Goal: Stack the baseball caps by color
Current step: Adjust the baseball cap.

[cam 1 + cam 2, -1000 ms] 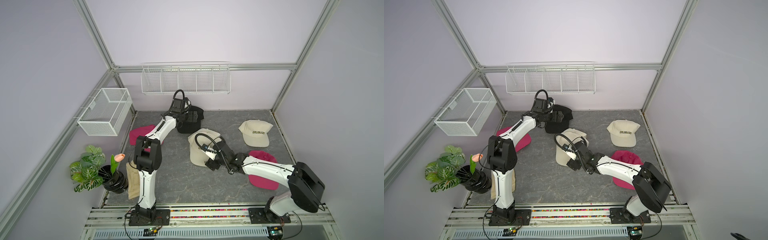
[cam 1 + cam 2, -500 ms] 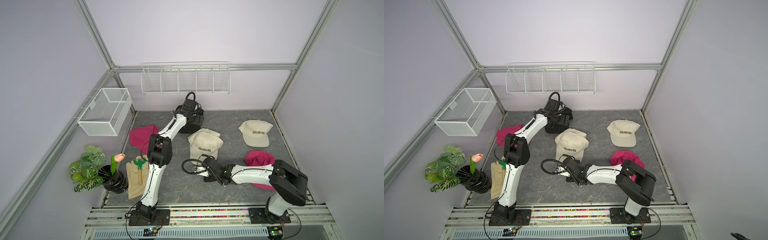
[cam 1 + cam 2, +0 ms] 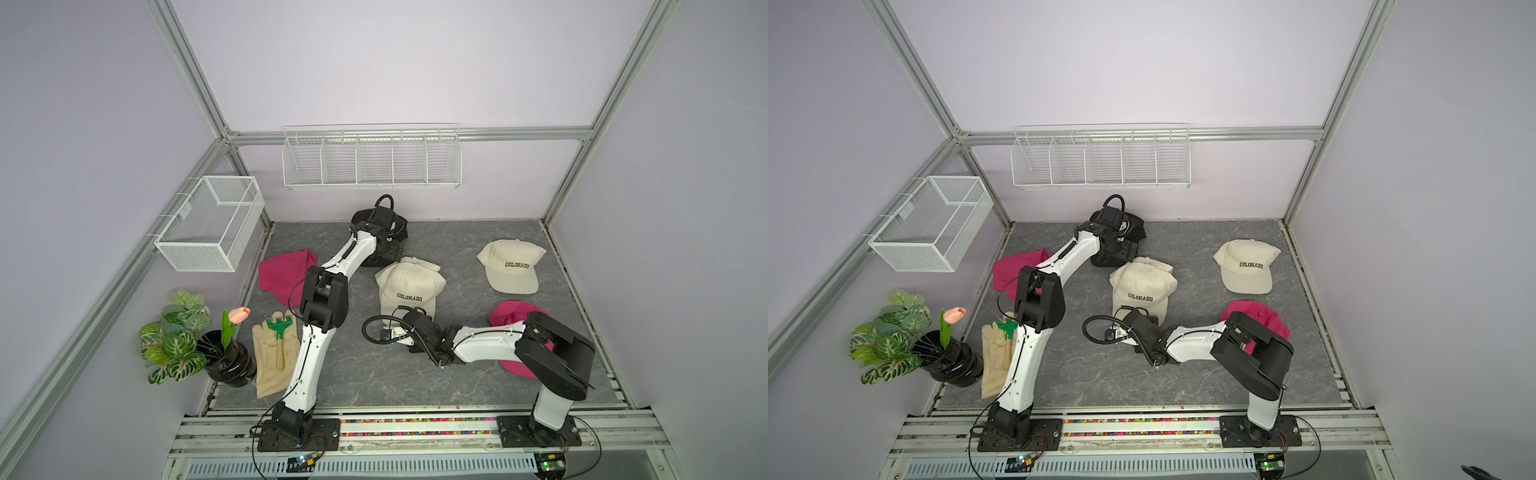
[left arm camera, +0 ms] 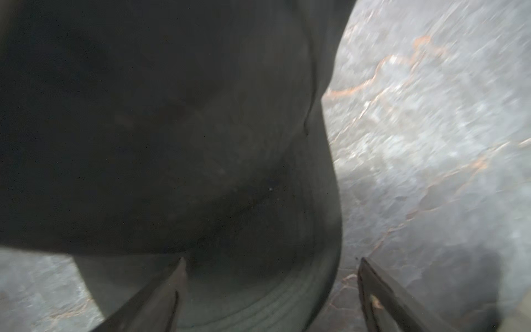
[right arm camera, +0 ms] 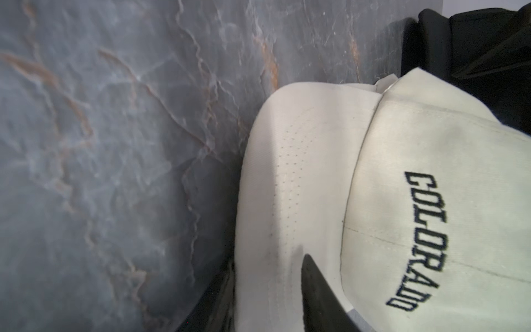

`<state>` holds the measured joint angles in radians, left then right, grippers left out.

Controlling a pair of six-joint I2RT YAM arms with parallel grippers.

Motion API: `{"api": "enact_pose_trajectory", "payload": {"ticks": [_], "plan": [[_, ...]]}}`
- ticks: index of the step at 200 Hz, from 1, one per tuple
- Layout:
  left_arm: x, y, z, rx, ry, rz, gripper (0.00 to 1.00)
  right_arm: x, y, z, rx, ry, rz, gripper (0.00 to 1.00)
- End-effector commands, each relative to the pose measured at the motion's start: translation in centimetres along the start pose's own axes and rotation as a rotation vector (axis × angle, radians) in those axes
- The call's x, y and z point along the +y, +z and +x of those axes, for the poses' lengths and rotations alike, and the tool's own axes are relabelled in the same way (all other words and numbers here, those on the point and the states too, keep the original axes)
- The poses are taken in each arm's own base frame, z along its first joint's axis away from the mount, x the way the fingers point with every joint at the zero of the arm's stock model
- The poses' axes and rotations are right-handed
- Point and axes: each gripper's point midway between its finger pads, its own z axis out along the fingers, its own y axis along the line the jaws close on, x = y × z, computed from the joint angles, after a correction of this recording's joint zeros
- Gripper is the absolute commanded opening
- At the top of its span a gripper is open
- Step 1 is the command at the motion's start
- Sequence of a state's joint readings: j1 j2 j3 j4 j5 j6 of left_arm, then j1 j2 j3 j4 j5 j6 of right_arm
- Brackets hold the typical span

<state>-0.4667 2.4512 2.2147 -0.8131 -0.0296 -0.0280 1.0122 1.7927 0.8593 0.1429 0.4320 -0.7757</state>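
Here, across the grey marbled table (image 3: 457, 386), I have both arms out among the caps. The left arm (image 3: 309, 365) reaches to the back wall, and the right arm (image 3: 484, 349) lies low along the front. A cream cap (image 3: 409, 284) lettered COLORADO sits mid-table, just in front of the black caps (image 3: 401, 237) heaped at the rear. A second cream cap (image 3: 512, 266) rests alone toward the right rear. One magenta cap (image 3: 282, 272) lies at the table's left edge, partly behind the left arm. The other magenta cap (image 3: 508, 316) lies partly under the right arm's elbow. In the left wrist view the left gripper (image 4: 272, 260) is spread wide, its fingers (image 4: 169, 299) either side of a black brim. In the right wrist view the right gripper (image 5: 267, 267) brackets the mid-table cream cap's brim, one finger on top and one at its edge. I cannot tell whether the jaws are pinching it.
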Motion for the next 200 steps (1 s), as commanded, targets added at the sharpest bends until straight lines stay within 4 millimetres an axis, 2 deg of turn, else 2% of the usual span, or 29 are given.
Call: {"api": "enact_pose_trajectory", "payload": {"ticks": [1, 19, 23, 34, 58, 84, 122, 125, 129, 156, 173, 200], "plan": [[-0.2, 0.1, 0.6, 0.031, 0.047, 0.004, 0.91, -1.0, -0.8, -0.6, -0.04, -0.03, -0.016, 0.34], [-0.3, 0.0, 0.6, 0.034, 0.066, 0.008, 0.91, -1.6, -0.3, 0.2, -0.019, -0.052, -0.001, 0.31], [-0.3, 0.1, 0.7, 0.036, 0.067, 0.008, 0.9, -2.7, -0.3, -0.4, -0.033, -0.048, 0.016, 0.31], [-0.3, 0.1, 0.8, 0.039, 0.079, 0.012, 0.9, -3.2, -0.1, -0.2, -0.028, -0.056, 0.022, 0.3], [-0.5, 0.2, 0.9, 0.046, 0.091, 0.021, 0.9, -4.2, -0.5, -0.6, -0.049, -0.069, 0.031, 0.17], [-0.4, 0.4, 1.0, 0.046, 0.106, 0.015, 0.9, -4.4, -1.3, -1.4, -0.091, -0.081, 0.022, 0.13], [-0.3, 0.5, 0.7, 0.036, 0.129, 0.009, 0.9, -3.2, -1.9, -1.3, -0.152, -0.185, -0.035, 0.12], [-0.2, 0.4, 0.6, 0.034, 0.132, 0.008, 0.9, -2.1, -1.7, -0.6, -0.145, -0.197, -0.06, 0.12], [-0.3, 0.4, 0.6, 0.032, 0.134, 0.008, 0.9, -1.9, -1.7, -0.4, -0.147, -0.199, -0.071, 0.11], [-0.4, 0.4, 0.5, 0.033, 0.143, 0.016, 0.9, -1.9, -1.6, 0.9, -0.147, -0.173, -0.14, 0.11], [-0.5, 0.6, 0.5, 0.035, 0.146, 0.02, 0.9, -2.3, -1.9, 0.9, -0.18, -0.215, -0.142, 0.11], [-0.7, 0.7, 0.6, 0.035, 0.149, 0.035, 0.9, -1.5, -2.5, 0.7, -0.273, -0.26, -0.194, 0.1]]}}
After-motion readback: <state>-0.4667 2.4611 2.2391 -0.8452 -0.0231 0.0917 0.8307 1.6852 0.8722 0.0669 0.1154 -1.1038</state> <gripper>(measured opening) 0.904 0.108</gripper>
